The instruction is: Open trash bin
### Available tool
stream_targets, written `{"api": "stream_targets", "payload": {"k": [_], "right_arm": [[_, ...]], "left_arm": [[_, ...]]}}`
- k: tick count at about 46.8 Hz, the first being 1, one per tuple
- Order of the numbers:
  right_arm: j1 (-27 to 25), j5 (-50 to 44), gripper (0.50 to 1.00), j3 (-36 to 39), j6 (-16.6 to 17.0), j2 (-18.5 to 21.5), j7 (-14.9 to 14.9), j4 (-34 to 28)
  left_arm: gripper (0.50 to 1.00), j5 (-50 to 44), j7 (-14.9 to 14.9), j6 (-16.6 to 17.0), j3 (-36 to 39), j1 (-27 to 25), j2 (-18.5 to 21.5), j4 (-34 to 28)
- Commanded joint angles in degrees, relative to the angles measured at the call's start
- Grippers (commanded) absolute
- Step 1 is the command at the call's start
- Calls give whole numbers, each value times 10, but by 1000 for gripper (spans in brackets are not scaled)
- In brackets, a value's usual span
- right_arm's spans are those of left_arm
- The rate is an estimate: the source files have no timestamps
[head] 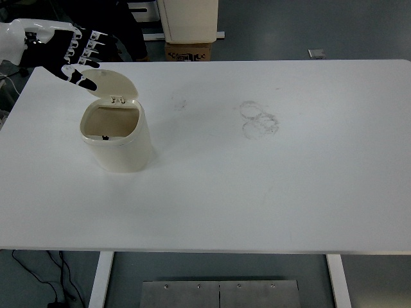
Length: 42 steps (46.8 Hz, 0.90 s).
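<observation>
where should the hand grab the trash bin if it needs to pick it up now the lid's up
Grip the trash bin around its smooth rounded body, below the rim, probably from the near or left side. The raised lid stands hinged at the far edge and blocks that side, and the open top offers only a thin rim. The left hand hovers beyond the lid.

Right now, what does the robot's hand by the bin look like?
The left hand is black, with five slim fingers marked by small white patches at the joints, a bit like piano keys. Its thumb has a black tip. The wrist and forearm behind it wear a smooth, glossy white shell. No cables show on it. The right arm is out of view.
</observation>
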Motion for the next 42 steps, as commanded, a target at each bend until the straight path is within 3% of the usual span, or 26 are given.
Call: {"api": "stream_targets", "payload": {"k": [1, 18, 32, 42], "right_arm": [[0, 0, 991, 0, 0, 0, 0, 0], [0, 0, 991, 0, 0, 0, 0, 0], [0, 0, 991, 0, 0, 0, 0, 0], [0, 0, 991, 0, 0, 0, 0, 0]], "left_arm": [[1000, -25, -3, 0, -13, 12, -1, 19], [1000, -91, -4, 0, -156, 139, -7, 163], [1000, -154, -18, 0, -325, 270, -46, 286], [1000, -194, -24, 0, -408, 372, -81, 334]]}}
